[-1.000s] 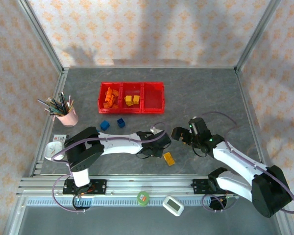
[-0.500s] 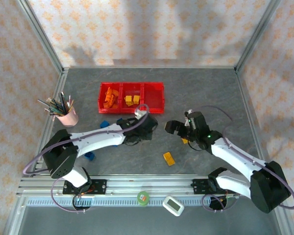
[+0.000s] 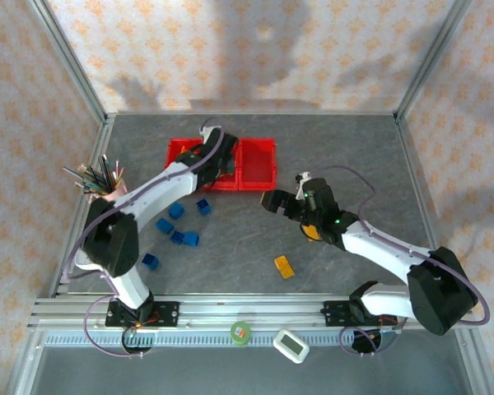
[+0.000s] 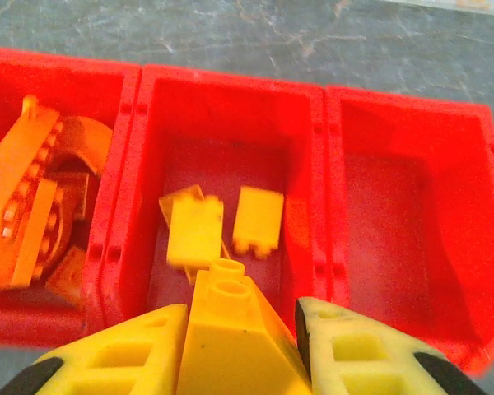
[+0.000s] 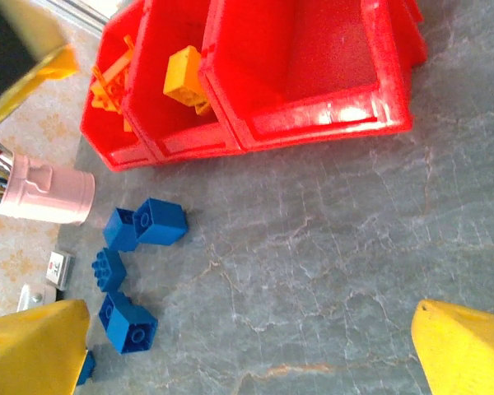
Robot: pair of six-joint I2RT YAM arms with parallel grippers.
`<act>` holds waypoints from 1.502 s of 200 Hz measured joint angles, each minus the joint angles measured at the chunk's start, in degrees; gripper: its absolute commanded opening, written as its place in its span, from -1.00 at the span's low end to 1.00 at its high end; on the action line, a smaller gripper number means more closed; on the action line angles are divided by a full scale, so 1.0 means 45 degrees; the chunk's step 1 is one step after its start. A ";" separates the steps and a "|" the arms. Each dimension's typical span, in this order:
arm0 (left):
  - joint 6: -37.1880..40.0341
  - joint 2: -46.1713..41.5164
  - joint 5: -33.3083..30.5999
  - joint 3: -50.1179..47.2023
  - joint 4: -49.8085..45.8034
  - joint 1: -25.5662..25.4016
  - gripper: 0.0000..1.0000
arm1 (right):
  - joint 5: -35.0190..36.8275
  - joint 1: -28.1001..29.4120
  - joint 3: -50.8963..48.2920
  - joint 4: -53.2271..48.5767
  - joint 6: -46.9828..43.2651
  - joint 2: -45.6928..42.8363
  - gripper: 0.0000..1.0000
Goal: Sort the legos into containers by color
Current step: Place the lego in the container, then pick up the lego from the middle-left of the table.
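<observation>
In the left wrist view we see the yellow wedge [image 4: 230, 341] clamped between the left gripper's [image 4: 240, 317] fingers at bottom centre. Its long axis runs up the frame, studded end toward the middle bin of the red tray [image 4: 315, 156], where yellow pieces [image 4: 196, 232] lie. The right wrist view adds blue bricks [image 5: 140, 222] at lower left on the table [image 5: 313, 271]. There the right gripper [image 5: 247, 350] stands wide apart, holding nothing.
</observation>
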 measured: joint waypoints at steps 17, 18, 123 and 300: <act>0.0243 0.1326 0.0151 0.1020 0.0024 0.0389 -0.39 | 0.0170 0.0000 0.0053 0.0073 0.0053 0.0000 1.00; 0.0257 0.1384 0.0151 0.1064 0.0019 0.0398 -0.39 | 0.0185 0.0000 0.0058 0.0068 0.0058 0.0000 1.00; 0.0879 0.4138 0.0675 0.3740 -0.1209 0.0685 0.14 | 0.0690 -0.0058 0.0393 -0.0588 -0.0034 -0.0092 1.00; -0.2919 -0.1904 0.1817 -0.2895 -0.0112 -0.5474 0.64 | 0.1695 -0.1141 -0.1137 -0.4245 -0.0369 -0.3079 1.00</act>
